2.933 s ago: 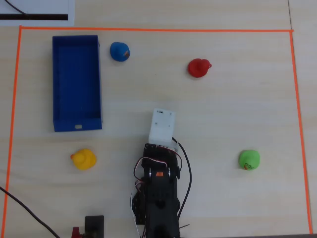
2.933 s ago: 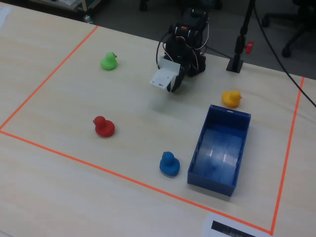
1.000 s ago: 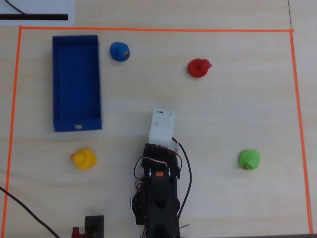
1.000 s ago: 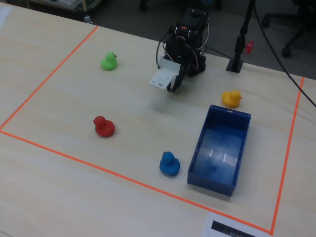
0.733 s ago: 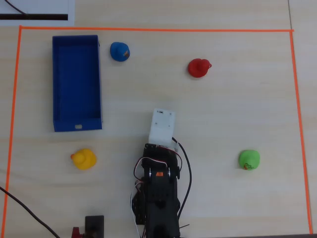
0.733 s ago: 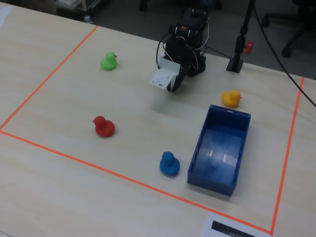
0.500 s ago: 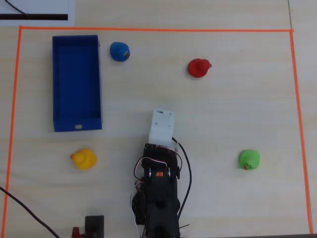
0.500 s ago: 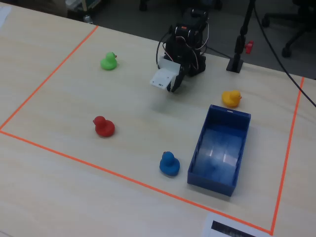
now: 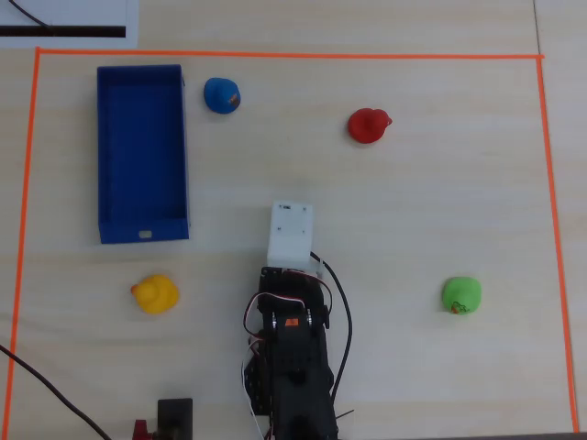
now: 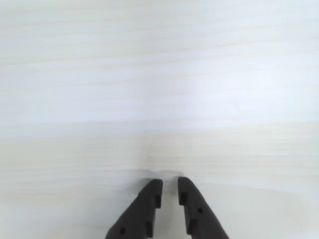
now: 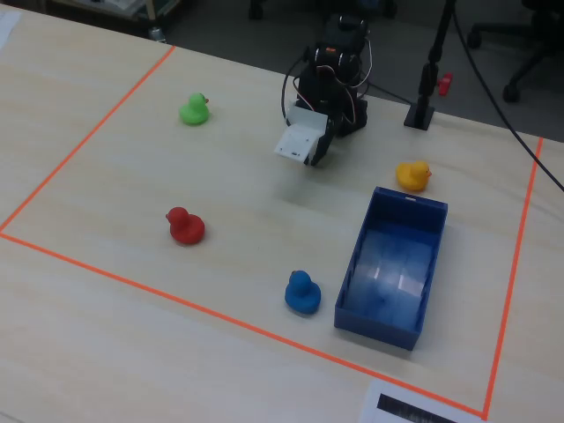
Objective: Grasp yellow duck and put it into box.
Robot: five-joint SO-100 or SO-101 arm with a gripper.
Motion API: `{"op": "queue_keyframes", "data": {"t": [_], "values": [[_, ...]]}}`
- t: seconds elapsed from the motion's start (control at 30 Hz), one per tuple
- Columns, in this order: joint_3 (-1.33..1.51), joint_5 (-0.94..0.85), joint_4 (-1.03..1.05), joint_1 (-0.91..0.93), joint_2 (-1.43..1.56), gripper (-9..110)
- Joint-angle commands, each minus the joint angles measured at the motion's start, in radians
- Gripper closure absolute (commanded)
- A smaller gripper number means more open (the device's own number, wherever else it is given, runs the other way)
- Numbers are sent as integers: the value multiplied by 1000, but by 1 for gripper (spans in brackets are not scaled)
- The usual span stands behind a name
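— What has moved since half a second ago?

— Only the arm. In the overhead view its white wrist block (image 9: pixel 291 232) has swung a little to the left and slightly up the picture, toward the side where the yellow duck (image 9: pixel 155 294) sits. The ducks and the box (image 9: pixel 142 229) lie where they lay before.

— Where is the yellow duck now?

— On the bare counter (image 9: pixel 422 211), in the lower left of the overhead view, just below the short labelled end of the box and apart from it. In the fixed view the yellow duck (image 11: pixel 412 174) stands just beyond the far short wall of the box (image 11: pixel 352 264), its beak pointing to the right. The box holds nothing.

— And the hand?

— In the wrist view the hand (image 10: pixel 169 185) shows two dark fingers (image 10: pixel 142 211) nearly together, with a narrow slit between the tips and nothing held. Only pale wood lies below them; no duck shows there.

— What else is on the counter?

— A blue duck (image 9: pixel 221 94) just right of the box's far end in the overhead view, a red duck (image 9: pixel 369 125) further right, and a green duck (image 9: pixel 461 294) well off to the right of the arm. Orange tape (image 9: pixel 284 56) frames the whole area, and a black stand (image 11: pixel 428 75) rises near the arm's base in the fixed view.
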Motion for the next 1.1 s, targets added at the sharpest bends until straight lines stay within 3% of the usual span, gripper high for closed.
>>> {"op": "queue_keyframes", "data": {"t": [0.0,0.2,0.37,0.43,0.57,0.67,0.9,1.07], "values": [[-6,3,18,-35,0,101],[-94,23,-26,-15,-149,101],[-506,52,86,72,-529,101],[-686,-15,176,83,-620,101],[-891,156,150,55,-690,101],[-956,241,123,46,-707,95],[-1049,275,344,-129,-752,82],[-1034,403,385,-333,-778,78]]}}
